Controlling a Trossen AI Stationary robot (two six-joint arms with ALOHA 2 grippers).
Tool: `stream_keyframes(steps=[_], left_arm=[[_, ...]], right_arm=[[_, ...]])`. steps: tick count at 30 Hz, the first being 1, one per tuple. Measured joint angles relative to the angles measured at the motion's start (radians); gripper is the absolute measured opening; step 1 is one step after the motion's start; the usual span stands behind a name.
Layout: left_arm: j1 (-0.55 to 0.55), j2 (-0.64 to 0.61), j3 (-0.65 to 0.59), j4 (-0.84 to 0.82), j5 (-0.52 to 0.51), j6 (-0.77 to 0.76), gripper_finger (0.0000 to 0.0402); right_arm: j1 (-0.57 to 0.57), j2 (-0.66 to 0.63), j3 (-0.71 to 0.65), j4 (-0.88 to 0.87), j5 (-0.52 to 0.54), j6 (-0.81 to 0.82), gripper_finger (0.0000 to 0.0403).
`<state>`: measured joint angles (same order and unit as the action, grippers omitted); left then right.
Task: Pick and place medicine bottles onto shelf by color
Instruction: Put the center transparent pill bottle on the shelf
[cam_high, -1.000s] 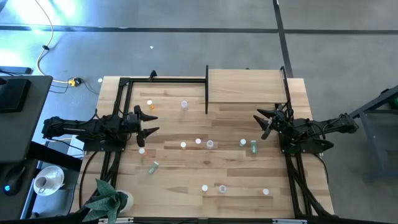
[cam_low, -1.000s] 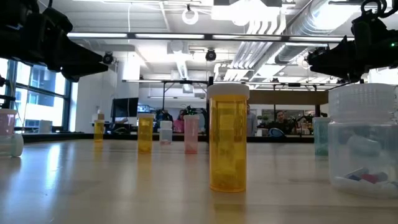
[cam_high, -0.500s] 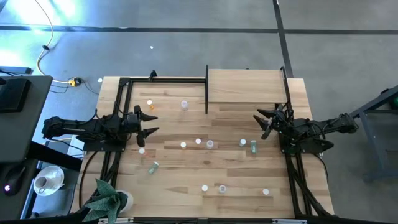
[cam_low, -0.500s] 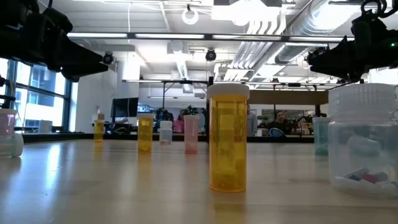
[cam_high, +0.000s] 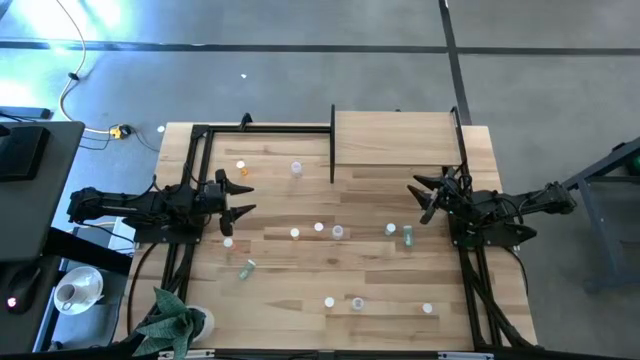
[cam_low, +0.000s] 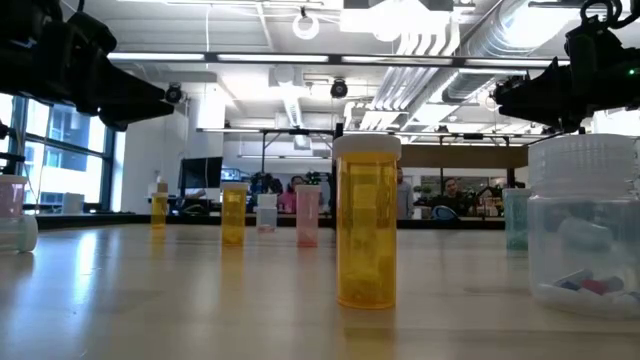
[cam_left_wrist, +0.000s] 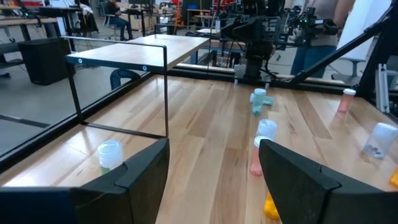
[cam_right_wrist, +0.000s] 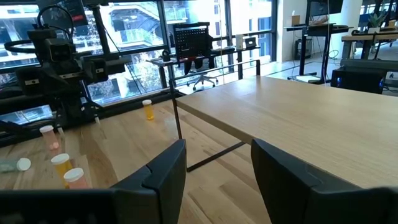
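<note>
Both arms hover over the surface (cam_high: 300, 290). The left pincer (cam_high: 243, 193) gapes wide and empty; the right pincer (cam_high: 428, 197) stands parted, gripping nothing. The medicine bottles (cam_high: 319, 228) lie scattered beside the shelf (cam_high: 395, 140).

No legible text, labels or signs.

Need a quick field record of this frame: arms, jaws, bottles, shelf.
left gripper: left side of the table, above the tabletop, jaws open, holding nothing
right gripper: right side, just off the shelf's front edge, jaws open, holding nothing
medicine bottles: scattered on the tabletop; most upright, a green one lying on its side
nearest to low camera: orange bottle, upright, white cap
shelf: far right of the table, no bottles on it
task state: no bottle picked yet
</note>
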<state>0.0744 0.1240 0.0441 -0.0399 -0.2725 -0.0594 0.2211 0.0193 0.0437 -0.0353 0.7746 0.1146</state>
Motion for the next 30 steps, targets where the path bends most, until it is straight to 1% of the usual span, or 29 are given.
stream_keyframes(steps=[3, 14, 21, 30], left_arm=[[0.000, 0.000, 0.000, 0.007, 0.000, 0.006, 0.0239], [0.000, 0.000, 0.000, 0.026, 0.001, -0.042, 0.0239], [-0.003, 0.000, 0.000, 0.069, 0.076, -0.043, 0.0239], [-0.004, 0.000, 0.000, 0.069, 0.078, -0.084, 0.0239]], right_arm=[[0.000, 0.000, 0.000, 0.000, 0.000, -0.001, 0.0172], [0.000, 0.000, 0.000, 0.000, 0.000, -0.001, 0.0172], [0.000, 0.000, 0.000, 0.000, 0.000, 0.000, 0.0172], [0.000, 0.000, 0.000, 0.000, 0.000, -0.001, 0.0172]])
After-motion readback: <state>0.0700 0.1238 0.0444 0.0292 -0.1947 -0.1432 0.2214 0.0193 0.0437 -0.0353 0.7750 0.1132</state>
